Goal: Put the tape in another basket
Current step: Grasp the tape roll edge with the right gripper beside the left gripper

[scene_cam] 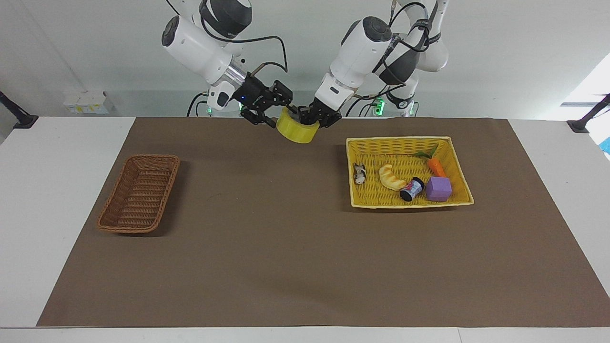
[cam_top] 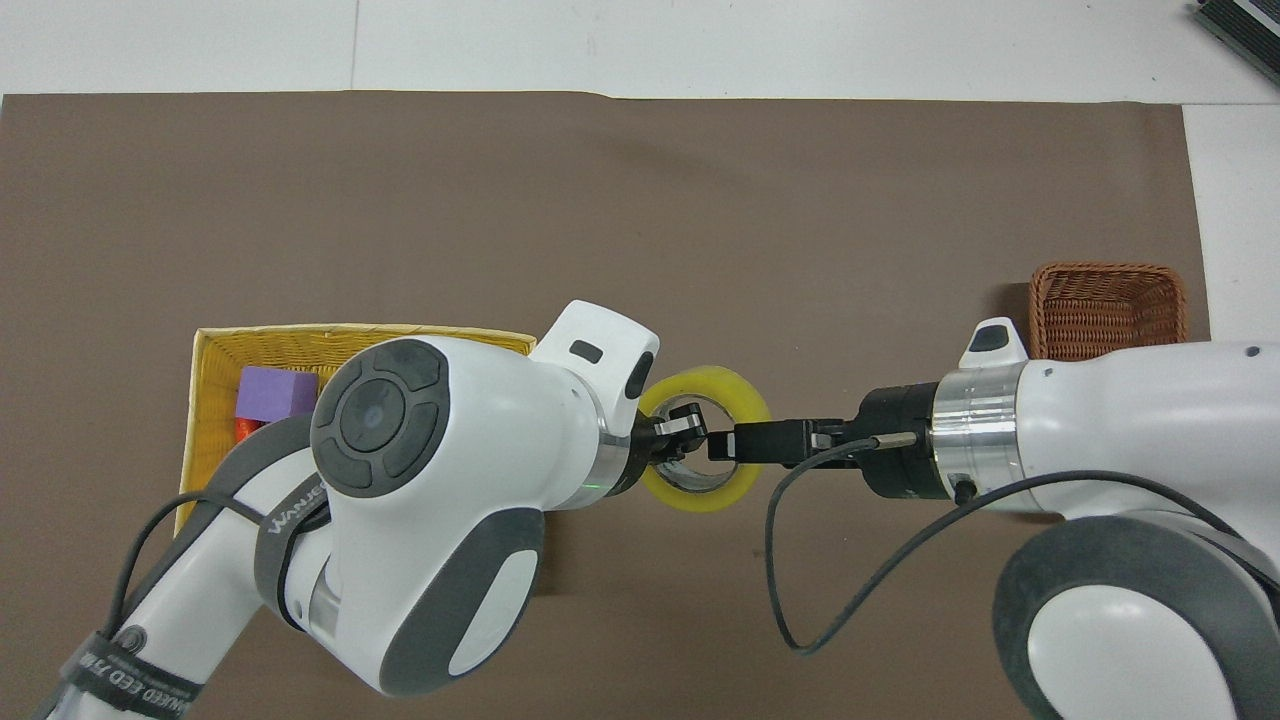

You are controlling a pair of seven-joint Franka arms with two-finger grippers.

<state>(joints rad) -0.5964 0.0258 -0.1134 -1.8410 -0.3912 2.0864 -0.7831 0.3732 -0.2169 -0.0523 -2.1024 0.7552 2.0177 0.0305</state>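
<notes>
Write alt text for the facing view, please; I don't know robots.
Two white robot arms meet in mid-air over a brown mat: the left gripper holds a yellow tape roll while the right gripper reaches its rim. A brown wicker basket lies empty; a yellow basket holds toys.
</notes>
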